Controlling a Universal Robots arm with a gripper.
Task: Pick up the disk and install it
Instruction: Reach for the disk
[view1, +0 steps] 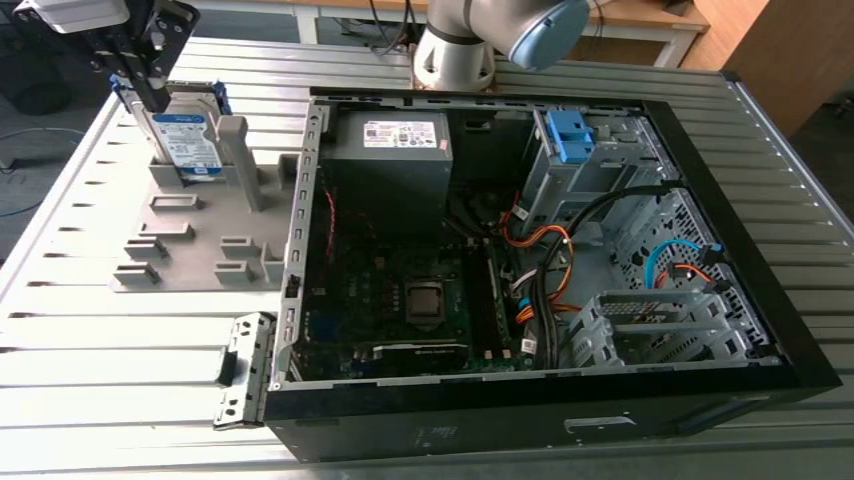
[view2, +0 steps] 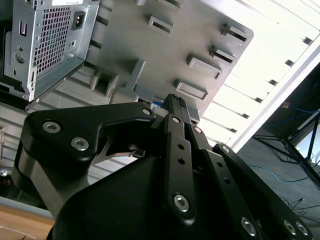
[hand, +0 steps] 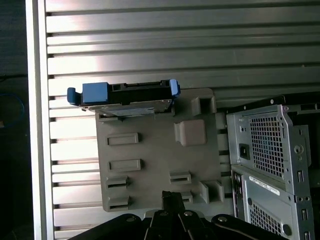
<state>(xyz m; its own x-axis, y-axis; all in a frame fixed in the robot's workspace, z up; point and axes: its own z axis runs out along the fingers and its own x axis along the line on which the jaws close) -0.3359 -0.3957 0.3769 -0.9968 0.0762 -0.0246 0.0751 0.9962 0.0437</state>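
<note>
In the grey fixture (view1: 174, 240): disk (view1: 184, 140), standing upright
End effector (view1: 154, 98): over the disk, fingers together, holding nothing

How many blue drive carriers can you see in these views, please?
2. One frames the disk standing upright in the grey fixture; the other, a bare blue bracket, sits in the drive cage of the computer case. Others may be hidden.

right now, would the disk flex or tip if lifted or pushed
Probably rigid: the disk looks like a metal slab in a blue frame. Standing on edge in the grey stand, a sideways push might tip it.
</note>
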